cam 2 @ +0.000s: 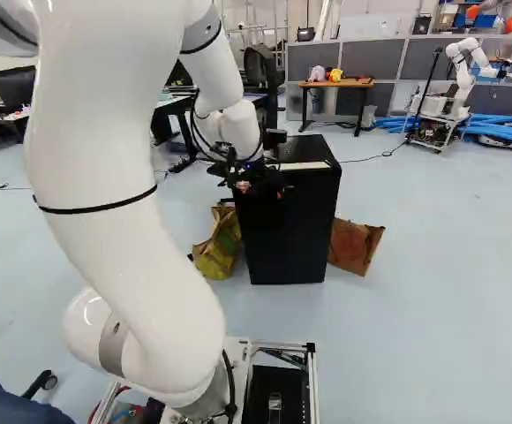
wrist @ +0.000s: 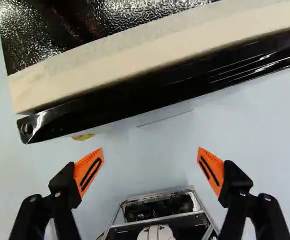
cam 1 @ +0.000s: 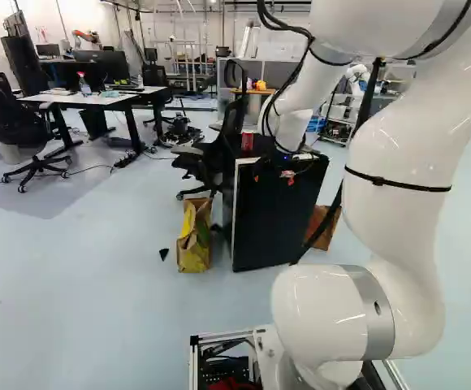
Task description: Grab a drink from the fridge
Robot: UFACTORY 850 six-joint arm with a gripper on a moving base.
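In the right base view my gripper (cam 2: 261, 188) is at the upper front of the black fridge (cam 2: 291, 234). The wrist view shows the gripper (wrist: 150, 150) open, its orange-padded fingers wide apart with floor and part of my base frame seen between them. Ahead of the fingertips runs the fridge's glossy black front edge (wrist: 175, 82), with a cream band and a dark textured top behind it; neither finger appears to touch it. The door looks closed. A red can (cam 1: 247, 141) stands on top of the fridge in the left base view. The fridge's inside is hidden.
A yellow-brown paper bag (cam 1: 194, 236) stands beside the fridge, a brown bag (cam 2: 355, 246) on its other side. A black office chair (cam 1: 211, 154) is close behind. Desks (cam 1: 85, 99) stand farther off. Another robot (cam 2: 459, 79) is at the back right.
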